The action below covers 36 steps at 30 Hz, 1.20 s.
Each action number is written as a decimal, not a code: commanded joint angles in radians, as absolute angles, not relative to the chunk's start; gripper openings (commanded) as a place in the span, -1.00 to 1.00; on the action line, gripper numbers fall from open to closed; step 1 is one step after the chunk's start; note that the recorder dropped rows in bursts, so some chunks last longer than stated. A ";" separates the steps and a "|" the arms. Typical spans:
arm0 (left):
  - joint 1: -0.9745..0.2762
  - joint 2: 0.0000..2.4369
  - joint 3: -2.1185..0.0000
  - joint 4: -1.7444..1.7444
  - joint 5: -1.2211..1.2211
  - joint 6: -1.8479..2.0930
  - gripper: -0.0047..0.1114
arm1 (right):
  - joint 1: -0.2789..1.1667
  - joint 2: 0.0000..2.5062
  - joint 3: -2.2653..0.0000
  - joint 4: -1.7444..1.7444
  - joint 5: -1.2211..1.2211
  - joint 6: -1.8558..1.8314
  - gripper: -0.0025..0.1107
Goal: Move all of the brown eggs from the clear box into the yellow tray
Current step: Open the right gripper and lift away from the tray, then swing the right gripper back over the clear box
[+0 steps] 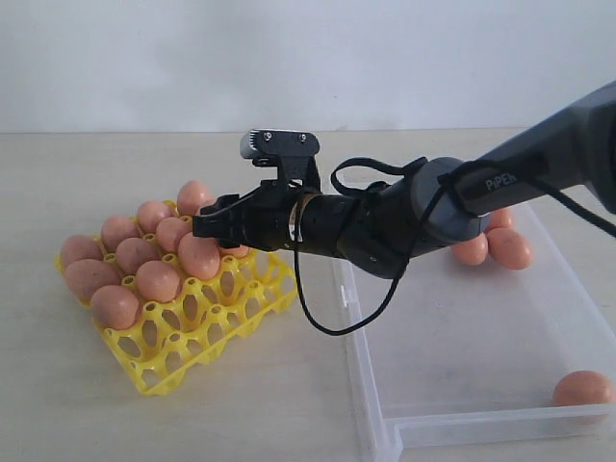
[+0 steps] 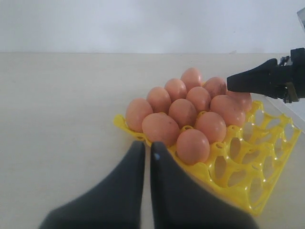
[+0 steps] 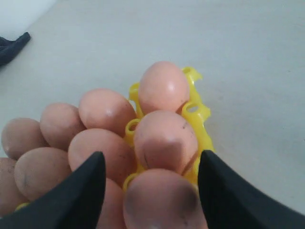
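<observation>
The yellow tray (image 1: 192,356) sits left of centre with several brown eggs (image 1: 135,255) filling its far rows. My right gripper (image 1: 204,229) reaches across over the tray's right side. Its jaws stand open on either side of an egg (image 3: 162,202) that rests in a cup, with the right gripper (image 3: 151,155) straddling it. The clear box (image 1: 462,423) lies on the right with several eggs (image 1: 508,247) inside, one (image 1: 583,388) near its front corner. My left gripper (image 2: 147,145) is shut and empty, held well above the table.
A black cable (image 1: 318,318) loops down from the right arm over the box's left wall. The tray's front rows of cups (image 1: 207,322) hold nothing. Bare tabletop (image 1: 58,385) lies left of and in front of the tray.
</observation>
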<state>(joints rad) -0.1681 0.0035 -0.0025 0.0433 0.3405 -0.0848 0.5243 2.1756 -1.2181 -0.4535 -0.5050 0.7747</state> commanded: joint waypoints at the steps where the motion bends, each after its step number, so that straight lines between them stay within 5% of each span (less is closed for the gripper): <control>1: -0.173 0.000 0.000 0.041 0.337 -0.086 -0.85 | 0.518 2.174 -1.219 -0.454 -0.521 0.767 -0.05; 17: -0.173 0.000 0.000 0.041 0.337 -0.086 -0.85 | 0.518 2.072 -1.219 -0.488 -0.519 0.867 -0.05; 21: -0.173 0.000 0.000 0.041 0.337 -0.086 -0.85 | 0.518 1.941 -1.219 -0.814 -0.482 1.035 -0.05; 25: -0.173 0.000 0.000 0.041 0.337 -0.086 -0.85 | 0.518 1.784 -1.219 -1.612 -0.500 1.582 -0.07; 29: -0.173 0.000 0.000 0.041 0.337 -0.086 -0.85 | 0.503 1.607 -1.137 -1.744 -0.645 1.647 -0.96; 34: -0.173 0.000 0.000 0.041 0.337 -0.086 -0.85 | 0.528 1.436 -1.087 -1.744 -0.331 1.366 -0.96; 36: -0.173 0.000 0.000 0.041 0.337 -0.086 -0.85 | 0.615 1.377 -1.038 -1.744 0.156 1.112 -0.96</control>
